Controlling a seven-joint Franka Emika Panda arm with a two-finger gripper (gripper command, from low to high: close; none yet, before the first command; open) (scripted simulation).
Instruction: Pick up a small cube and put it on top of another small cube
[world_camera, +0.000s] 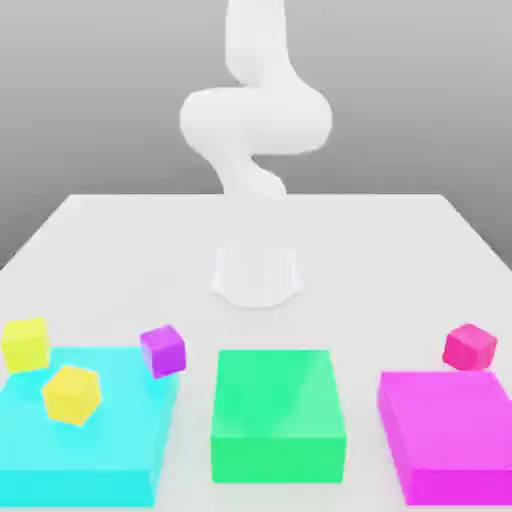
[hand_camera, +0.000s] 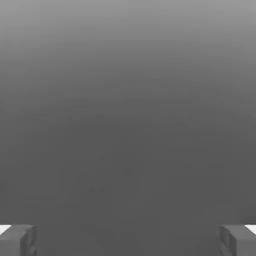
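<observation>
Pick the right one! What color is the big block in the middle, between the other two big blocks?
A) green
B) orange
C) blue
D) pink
A, because in the exterior view the green block sits between the cyan block and the magenta block.
</observation>
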